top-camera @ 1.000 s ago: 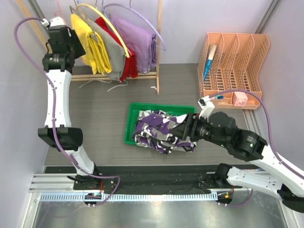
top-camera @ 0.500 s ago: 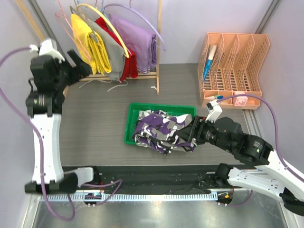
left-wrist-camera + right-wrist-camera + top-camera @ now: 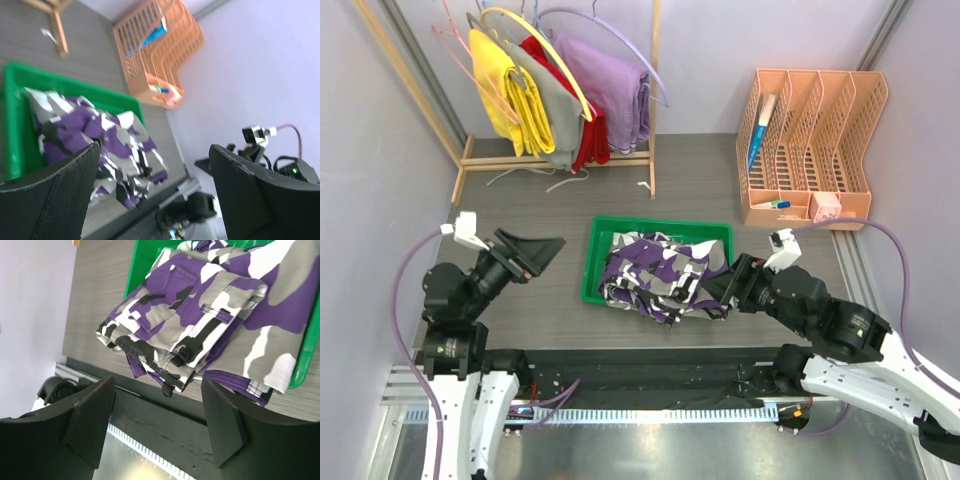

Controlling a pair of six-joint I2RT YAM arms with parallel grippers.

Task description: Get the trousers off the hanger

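Observation:
The camouflage trousers (image 3: 660, 270) lie bunched in the green tray (image 3: 660, 228), spilling over its front rim onto the table. A thin pink hanger (image 3: 470, 68) hangs bare at the left end of the clothes rack. My left gripper (image 3: 545, 257) is well above the table's left, open and empty, facing the tray. In the left wrist view, the trousers (image 3: 95, 135) are well ahead of the left gripper (image 3: 155, 190). My right gripper (image 3: 715, 292) is open above the trousers' right edge. In the right wrist view, the right gripper (image 3: 160, 422) is well above the cloth (image 3: 210, 325), holding nothing.
A wooden clothes rack (image 3: 653, 100) at the back holds yellow, grey, red and lavender garments (image 3: 560, 90). An orange file rack (image 3: 810, 140) stands at the back right. White drawstrings (image 3: 555, 178) lie under the rack. A black strip (image 3: 650, 365) borders the near edge.
My left arm has swung down from the clothes rack to the table's left, its gripper opening wider. The right gripper has opened and drawn back slightly from the trousers.

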